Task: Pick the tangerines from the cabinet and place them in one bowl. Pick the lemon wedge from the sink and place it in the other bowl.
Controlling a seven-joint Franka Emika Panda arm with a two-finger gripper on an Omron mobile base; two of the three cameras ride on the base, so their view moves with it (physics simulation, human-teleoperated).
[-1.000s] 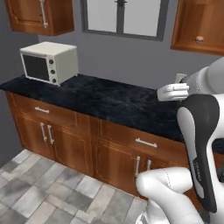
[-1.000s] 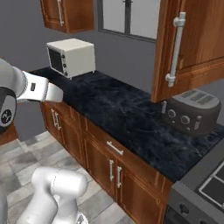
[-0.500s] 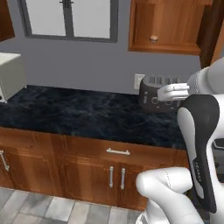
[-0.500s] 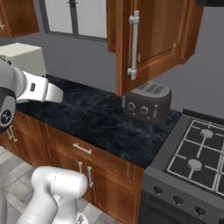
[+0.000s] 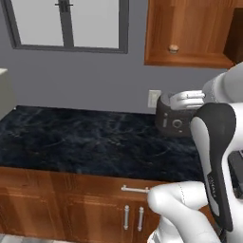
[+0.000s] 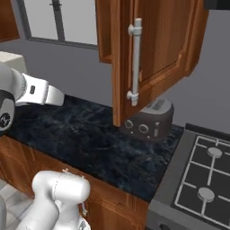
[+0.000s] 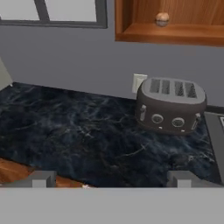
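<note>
One tangerine [image 7: 162, 18], small, round and orange-tan, sits on the open shelf of the reddish-brown wall cabinet [image 7: 175, 34]. The left base view also shows the tangerine [image 5: 173, 48] in the cabinet [image 5: 190, 28]. In the right base view the cabinet's door [image 6: 157, 40] stands open. My gripper [image 7: 111, 179] is open and holds nothing. It hovers over the black counter [image 7: 78, 135], well below and left of the shelf. The bowls, the sink and the lemon wedge are out of view.
A dark grey toaster [image 7: 170, 105] stands on the counter under the cabinet, next to a wall outlet [image 7: 139, 82]. A stove top [image 6: 202, 175] adjoins the counter on the right. The microwave [image 6: 11, 58] is at the far left, left of a window [image 5: 71, 23].
The whole scene has slid left as the base turned right and moved closer to the counter. The microwave moved off to the left edge, and the toaster came into the left base view. The gripper stayed open.
</note>
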